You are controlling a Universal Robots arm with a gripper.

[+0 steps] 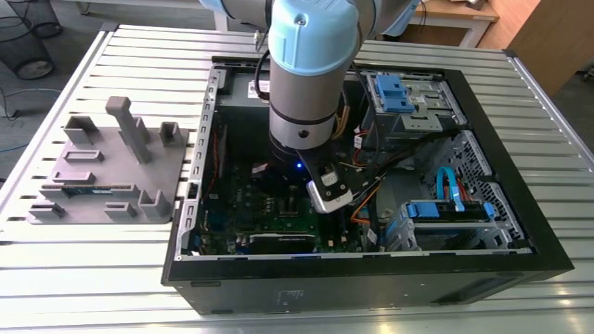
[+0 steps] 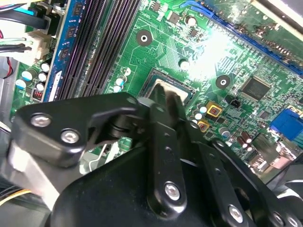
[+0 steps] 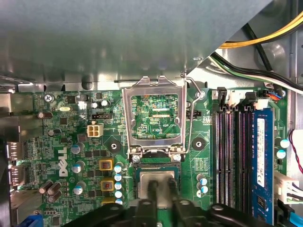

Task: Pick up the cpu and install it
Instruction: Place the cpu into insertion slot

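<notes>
Gripper (image 3: pixel 161 187): black, low over the socket, at the cpu; slightly open; whether closing can't tell.
Cpu (image 3: pixel 159 176): small flat square silver-topped chip, at black square socket (image 3: pixel 156 166).
Handling: prob. light, stiff, slick lid, fragile underside; take by opp. edges, keep flat.
Silver hinged load frame (image 3: pixel 127 118): stands open.
Open black pc case (image 1: pixel 371 278): holds green motherboard (image 3: pixel 61 142).

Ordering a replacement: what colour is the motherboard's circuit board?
Green; the motherboard shows best in the first wrist view.

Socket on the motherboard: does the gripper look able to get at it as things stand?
Likely yes: the hinged cover is swung open, and the gripper and the cpu are right at the socket, with nothing visible between them.
</notes>
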